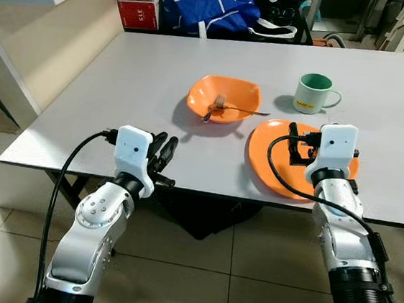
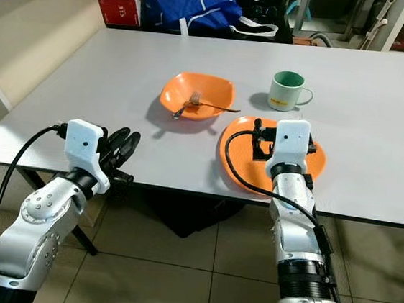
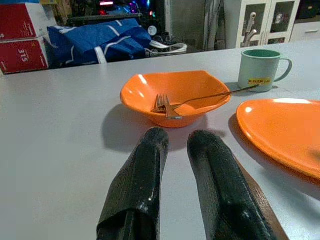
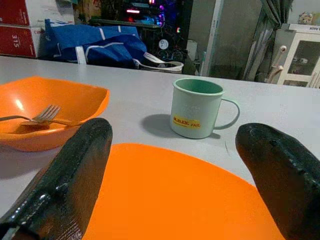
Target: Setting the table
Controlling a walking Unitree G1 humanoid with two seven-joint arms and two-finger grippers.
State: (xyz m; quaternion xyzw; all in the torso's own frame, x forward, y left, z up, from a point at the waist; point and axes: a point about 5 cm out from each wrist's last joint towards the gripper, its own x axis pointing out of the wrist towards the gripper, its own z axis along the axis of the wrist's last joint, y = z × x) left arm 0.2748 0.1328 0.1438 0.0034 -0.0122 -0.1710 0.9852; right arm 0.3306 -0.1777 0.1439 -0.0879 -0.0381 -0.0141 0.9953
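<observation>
- Broadly, your grey table (image 1: 144, 80) carried everything, with a blue bag (image 1: 206, 7) and red boxes (image 1: 135, 0) beyond its far edge.
- Your orange plate (image 1: 263, 158) lay near the front edge, and your right gripper (image 1: 298, 143) hovered over it, fingers spread wide and holding nothing.
- Your orange bowl (image 1: 226, 96) sat just left of the plate, well behind your left gripper (image 1: 162, 151), whose fingers stood nearly together, empty, at the table's front edge.
- Your green mug (image 1: 313, 93) stood behind the plate.
- Your fork (image 1: 224, 108) lay in the bowl, its handle over the rim.
</observation>
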